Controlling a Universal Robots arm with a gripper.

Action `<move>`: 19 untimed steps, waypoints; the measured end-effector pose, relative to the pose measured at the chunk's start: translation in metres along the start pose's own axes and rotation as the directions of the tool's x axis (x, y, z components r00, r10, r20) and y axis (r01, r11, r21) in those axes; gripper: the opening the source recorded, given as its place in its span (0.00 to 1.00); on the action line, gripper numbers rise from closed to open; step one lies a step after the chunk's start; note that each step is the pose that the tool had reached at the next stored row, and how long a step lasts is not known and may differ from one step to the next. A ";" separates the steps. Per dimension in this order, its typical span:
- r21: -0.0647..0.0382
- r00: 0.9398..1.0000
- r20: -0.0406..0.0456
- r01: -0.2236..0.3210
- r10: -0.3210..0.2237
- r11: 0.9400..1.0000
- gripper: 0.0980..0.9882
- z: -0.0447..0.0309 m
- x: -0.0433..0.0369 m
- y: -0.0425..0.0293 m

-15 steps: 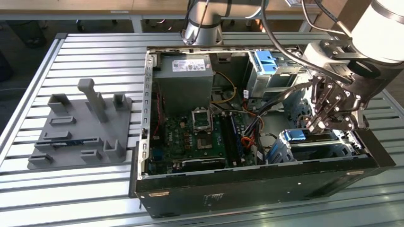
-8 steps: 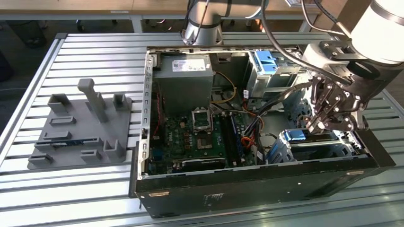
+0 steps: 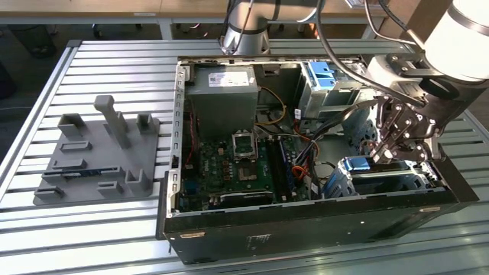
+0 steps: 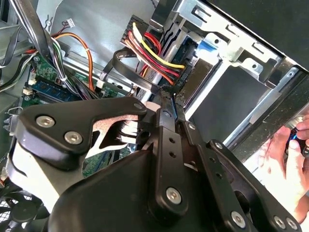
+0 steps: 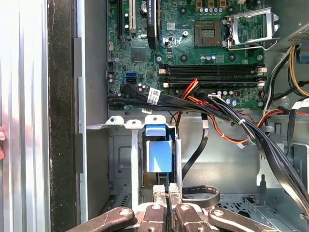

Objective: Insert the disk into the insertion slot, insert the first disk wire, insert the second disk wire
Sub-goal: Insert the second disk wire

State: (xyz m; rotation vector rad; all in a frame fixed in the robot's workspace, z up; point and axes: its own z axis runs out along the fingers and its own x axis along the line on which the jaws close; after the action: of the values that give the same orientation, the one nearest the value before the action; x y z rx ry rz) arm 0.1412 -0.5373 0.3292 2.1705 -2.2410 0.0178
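So in the exterior view the gripper [image 3: 391, 150] is hanging inside the open PC case [image 3: 306, 223], at the end toward the exterior view's right, right over the insertion slot [image 3: 397, 175]. The disk [image 3: 357, 165] looks like it's already sitting in that cage, with its light-blue frame end poking out toward the motherboard [image 3: 244, 166]. The grey power supply [image 3: 221, 94] is well apart at the far end, and a grey fixture tray [image 3: 91, 166] is sitting outside the case on the slatted table [image 3: 114, 57].

In the second wrist view the fingers [image 4: 166, 104] are looking pinched together on a black connector [image 4: 169, 91], pressing it toward the drive's end just beside the plug with the red, yellow and black wires [image 4: 154, 55]. I'd say it's gripping a disk wire, though the contact itself is half hidden. A person's hand [image 4: 285, 159] is showing at the case edge.

In the first wrist view the gripper is lined up with the disk's blue end [image 5: 158, 152]; the drive's long axis is running straight away from the fingertips toward the motherboard, cage walls on both sides. A black flat cable [image 5: 200, 193] is looping just beside it.

There's a white sticker on the power supply and a tag on a cable, but I can't read either.
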 end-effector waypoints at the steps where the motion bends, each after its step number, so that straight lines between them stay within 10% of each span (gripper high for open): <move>1: 0.000 1.000 0.000 0.000 0.000 1.000 0.05 0.0000 0.0003 0.0000; 8: 0.002 1.000 0.002 0.000 0.000 1.000 0.27 -0.0142 0.0006 0.0001; 19: 0.005 1.000 0.004 0.000 0.000 1.000 0.27 -0.0528 -0.0004 0.0003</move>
State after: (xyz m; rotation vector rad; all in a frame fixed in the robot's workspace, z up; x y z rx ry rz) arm 0.1414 -0.5357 0.3820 2.1745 -2.2458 0.0194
